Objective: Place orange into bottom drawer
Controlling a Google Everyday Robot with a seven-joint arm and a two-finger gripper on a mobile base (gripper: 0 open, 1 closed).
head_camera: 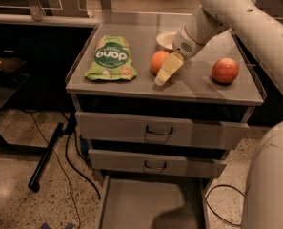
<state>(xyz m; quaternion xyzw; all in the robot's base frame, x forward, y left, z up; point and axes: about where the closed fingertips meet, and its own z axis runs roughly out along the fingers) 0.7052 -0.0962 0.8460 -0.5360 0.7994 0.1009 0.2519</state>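
Observation:
The orange (pixel 157 61) sits on the grey cabinet top (pixel 131 87), near the middle. My gripper (pixel 162 76) reaches down from the upper right on the white arm (pixel 236 18) and is right against the orange's right front side, low over the top. The bottom drawer (pixel 146 206) is pulled out below, and its flat grey floor shows nothing in it. The orange rests on the surface and is not lifted.
A green snack bag (pixel 110 57) lies at the left of the top. A red apple (pixel 225 70) sits at the right, and a white bowl (pixel 166 38) stands behind the orange. The two upper drawers (pixel 160 130) are closed. Cables and a black stand leg (pixel 45 159) lie on the floor at the left.

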